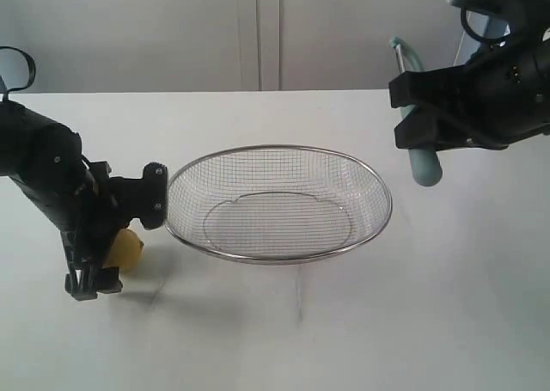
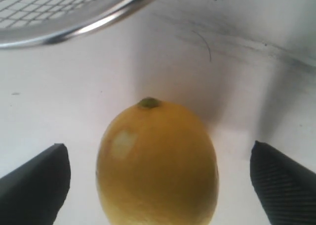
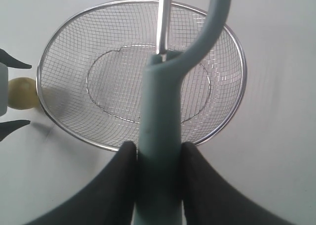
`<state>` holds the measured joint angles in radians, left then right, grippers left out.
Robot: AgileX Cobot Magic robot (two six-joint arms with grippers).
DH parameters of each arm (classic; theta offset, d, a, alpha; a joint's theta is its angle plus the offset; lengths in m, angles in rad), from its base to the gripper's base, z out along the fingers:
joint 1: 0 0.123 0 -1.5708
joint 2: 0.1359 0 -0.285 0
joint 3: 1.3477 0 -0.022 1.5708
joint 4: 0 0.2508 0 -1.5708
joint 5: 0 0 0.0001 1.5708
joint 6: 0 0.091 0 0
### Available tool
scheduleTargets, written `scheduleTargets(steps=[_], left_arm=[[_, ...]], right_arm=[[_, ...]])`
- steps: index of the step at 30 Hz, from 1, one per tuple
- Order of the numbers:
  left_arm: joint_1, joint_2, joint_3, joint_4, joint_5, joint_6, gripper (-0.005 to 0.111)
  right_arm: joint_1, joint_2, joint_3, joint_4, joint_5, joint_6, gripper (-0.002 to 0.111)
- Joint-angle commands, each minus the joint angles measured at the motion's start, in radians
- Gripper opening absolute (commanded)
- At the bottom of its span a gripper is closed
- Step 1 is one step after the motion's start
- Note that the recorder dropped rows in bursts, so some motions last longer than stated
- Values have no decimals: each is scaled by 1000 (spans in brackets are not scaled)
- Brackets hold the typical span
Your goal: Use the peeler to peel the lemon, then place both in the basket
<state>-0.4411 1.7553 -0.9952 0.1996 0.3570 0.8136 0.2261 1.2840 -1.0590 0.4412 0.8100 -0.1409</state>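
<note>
Left gripper point(image 2: 158, 183) straddles the lemon point(image 1: 126, 252), jaws wide and not touching it. It should close squarely across the middle. Right gripper point(image 3: 159, 168) clamps the peeler point(image 3: 160, 106) handle.

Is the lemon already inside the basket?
No, the lemon lies on the table just outside the basket rim, between the jaws of the open left tool.
</note>
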Motion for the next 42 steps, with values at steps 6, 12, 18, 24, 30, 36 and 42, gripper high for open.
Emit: scheduleTargets(steps=[6, 12, 18, 24, 30, 36, 42], left_arm=[[3, 18, 9, -12, 19, -10, 98], [3, 51, 9, -5, 10, -10, 93], [3, 51, 9, -5, 70, -59, 28], [0, 47, 9, -9, 72, -57, 1], [0, 25, 5, -23, 93, -57, 1], [0, -84, 5, -61, 81, -112, 1], [0, -248, 5, -83, 77, -209, 1]], right_arm=[[-6, -7, 2, 4, -4, -13, 0], [-6, -7, 2, 4, -4, -13, 0], [-6, -7, 2, 4, -4, -13, 0], [-6, -7, 2, 4, -4, -13, 0], [-6, -5, 2, 3, -4, -13, 0], [-6, -5, 2, 3, -4, -13, 0], [-6, -5, 2, 3, -4, -13, 0]])
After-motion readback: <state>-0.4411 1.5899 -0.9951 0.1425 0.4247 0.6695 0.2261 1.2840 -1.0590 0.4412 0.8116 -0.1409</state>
